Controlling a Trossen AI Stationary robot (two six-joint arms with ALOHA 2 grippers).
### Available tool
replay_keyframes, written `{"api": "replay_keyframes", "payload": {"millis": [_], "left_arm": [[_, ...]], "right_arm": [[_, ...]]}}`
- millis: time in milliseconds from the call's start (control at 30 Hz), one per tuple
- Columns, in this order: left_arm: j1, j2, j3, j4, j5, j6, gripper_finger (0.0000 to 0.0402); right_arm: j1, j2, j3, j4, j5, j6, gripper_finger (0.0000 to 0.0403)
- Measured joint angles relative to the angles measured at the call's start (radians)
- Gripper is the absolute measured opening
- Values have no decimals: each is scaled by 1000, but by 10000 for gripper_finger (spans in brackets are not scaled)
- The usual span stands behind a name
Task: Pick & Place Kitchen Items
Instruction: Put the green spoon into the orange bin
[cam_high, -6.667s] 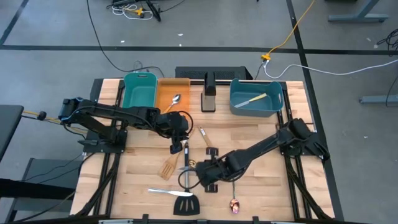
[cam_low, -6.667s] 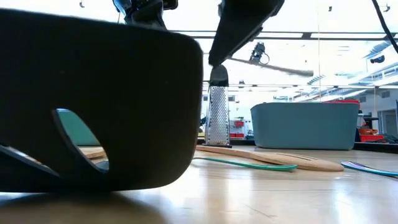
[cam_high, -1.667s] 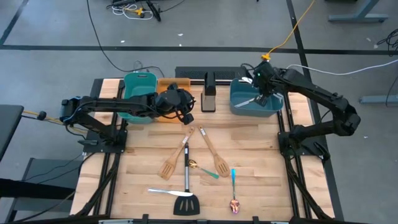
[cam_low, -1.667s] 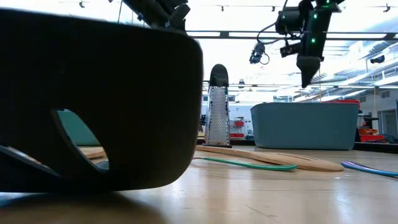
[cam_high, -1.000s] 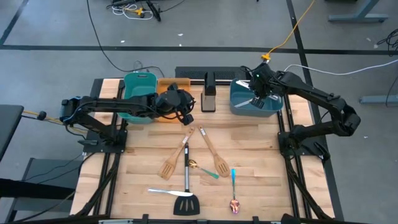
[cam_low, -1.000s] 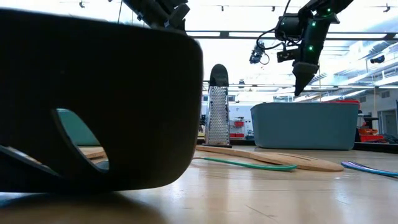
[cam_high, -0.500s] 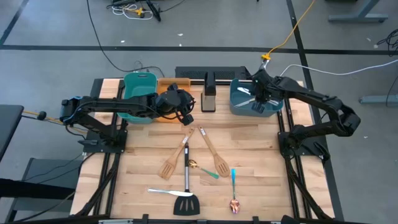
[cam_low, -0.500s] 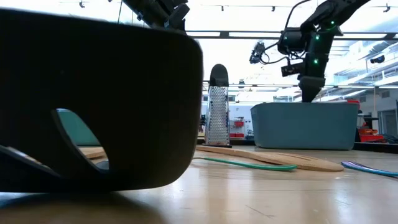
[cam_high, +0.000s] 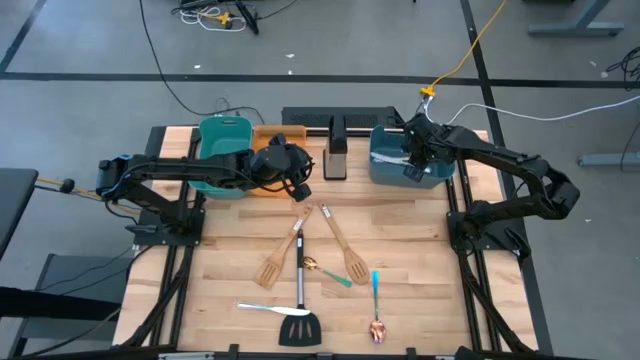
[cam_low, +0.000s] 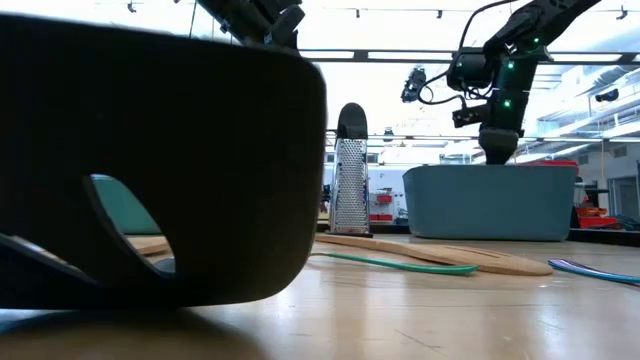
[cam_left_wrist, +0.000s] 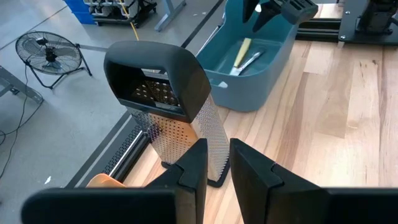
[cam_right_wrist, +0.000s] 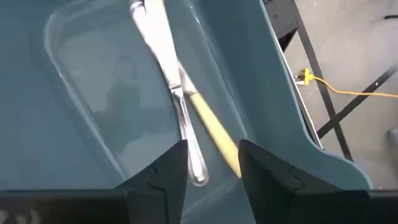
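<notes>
Reaching: right gripper low inside the blue bin, fingers apart with nothing between them.
Blue bin contents: silver knife lying across a yellow-handled utensil, both on the bin floor.
Left gripper: held above the table's far side, between the orange bin and the grater; fingers a narrow gap apart, empty.
Table centre: two wooden spatulas and a green-handled gold spoon close together.
Near edge: black turner, a second silver knife beside it, and a blue-handled copper spoon.
Teal bin: touching the orange bin's side.
</notes>
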Motion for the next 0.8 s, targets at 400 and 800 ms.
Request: {"api": "replay_keyframes", "payload": {"millis": [400, 800], "left_arm": [[0, 0, 0, 0, 0, 0, 73], [0, 0, 0, 0, 0, 0, 73]], "right_arm": [[1, -4, 0, 42, -7, 106, 133], [11, -95, 0, 90, -190, 149, 111]]}}
